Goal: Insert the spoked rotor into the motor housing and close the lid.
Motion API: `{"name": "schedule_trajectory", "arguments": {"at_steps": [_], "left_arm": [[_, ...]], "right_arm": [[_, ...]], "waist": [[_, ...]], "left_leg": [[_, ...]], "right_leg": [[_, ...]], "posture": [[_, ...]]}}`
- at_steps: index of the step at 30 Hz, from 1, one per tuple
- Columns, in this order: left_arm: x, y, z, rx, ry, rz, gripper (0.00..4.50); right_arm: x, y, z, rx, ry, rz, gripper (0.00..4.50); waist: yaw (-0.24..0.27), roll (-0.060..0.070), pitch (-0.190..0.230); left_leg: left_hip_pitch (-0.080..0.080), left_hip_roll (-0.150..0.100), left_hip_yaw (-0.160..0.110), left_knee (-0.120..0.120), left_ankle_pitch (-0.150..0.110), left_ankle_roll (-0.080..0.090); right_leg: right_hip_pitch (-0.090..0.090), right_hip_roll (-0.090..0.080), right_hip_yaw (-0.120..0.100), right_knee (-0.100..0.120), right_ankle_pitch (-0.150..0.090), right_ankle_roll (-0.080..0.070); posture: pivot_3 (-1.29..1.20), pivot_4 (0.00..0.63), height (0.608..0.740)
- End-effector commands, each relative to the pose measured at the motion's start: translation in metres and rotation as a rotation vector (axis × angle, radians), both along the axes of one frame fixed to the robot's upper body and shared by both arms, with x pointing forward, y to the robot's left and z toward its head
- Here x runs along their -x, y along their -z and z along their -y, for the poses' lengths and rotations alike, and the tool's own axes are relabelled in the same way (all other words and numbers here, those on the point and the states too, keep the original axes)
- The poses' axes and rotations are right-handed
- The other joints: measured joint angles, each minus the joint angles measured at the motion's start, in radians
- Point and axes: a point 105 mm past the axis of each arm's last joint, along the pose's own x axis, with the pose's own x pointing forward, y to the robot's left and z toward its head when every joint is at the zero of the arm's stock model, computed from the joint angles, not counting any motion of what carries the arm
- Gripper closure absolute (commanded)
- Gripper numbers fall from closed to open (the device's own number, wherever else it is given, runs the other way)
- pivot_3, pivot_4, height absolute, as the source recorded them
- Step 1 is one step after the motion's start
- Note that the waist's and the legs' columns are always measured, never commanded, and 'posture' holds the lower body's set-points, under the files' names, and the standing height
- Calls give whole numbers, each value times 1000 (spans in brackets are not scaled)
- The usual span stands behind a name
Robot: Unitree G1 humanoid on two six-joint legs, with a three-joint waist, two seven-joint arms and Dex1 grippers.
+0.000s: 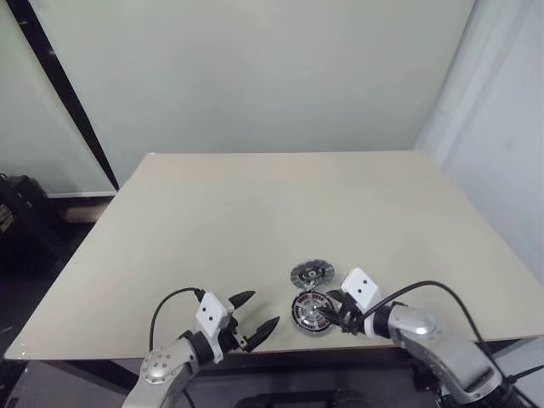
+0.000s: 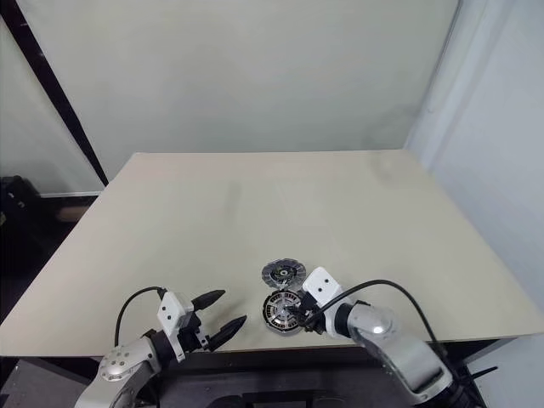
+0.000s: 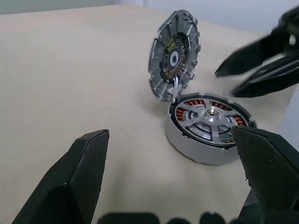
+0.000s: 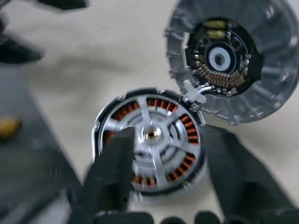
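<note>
The rotor (image 3: pixel 211 117) sits seated inside the housing (image 3: pixel 196 144) on the desk (image 1: pixel 255 212); hinged lid (image 3: pixel 174 55) stands open behind it. Right hand (image 1: pixel 333 313), fingers parted, hovers over the housing; left hand (image 1: pixel 253 316) waits open beside it.

Surface: we see a pale beige table (image 1: pixel 255 212), plain-topped.
On it: the motor housing (image 1: pixel 311 312) sits near the front edge, with the spoked rotor (image 3: pixel 208 119) seated inside its copper windings.
Attached: we see the lid (image 3: pixel 174 56) standing open, hinged at the housing's rim.
</note>
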Motion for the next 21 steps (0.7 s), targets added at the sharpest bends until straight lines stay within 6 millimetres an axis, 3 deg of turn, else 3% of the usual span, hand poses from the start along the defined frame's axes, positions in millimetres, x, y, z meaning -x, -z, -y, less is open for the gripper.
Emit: {"name": "schedule_trajectory", "arguments": {"at_steps": [1,3,12,21], "left_arm": [[-7,-12,1,-10,22,57,0],[-9,-13,1,-10,24,62,0],[-9,-11,3,-7,28,65,0],[-3,-7,3,-4,20,54,0]], "right_arm": [[6,-24,1,143,-188,98,722],[8,-27,3,220,-266,110,14],[17,-14,2,490,-526,122,14],[19,4,-9,544,-583,117,14]], "waist": [[0,1,1],[1,0,0],[1,0,0],[4,0,0]], "left_leg": [[0,0,0,0,0,0],[0,0,-1,0,0,0],[-1,0,-1,0,0,0],[-1,0,-1,1,0,0]], "right_leg": [[0,0,0,0,0,0],[-1,0,-1,0,-1,-1],[0,0,-1,0,0,0],[0,0,-2,0,0,0]], "posture": [[0,0,740],[0,0,740],[0,0,740],[0,0,740]]}}
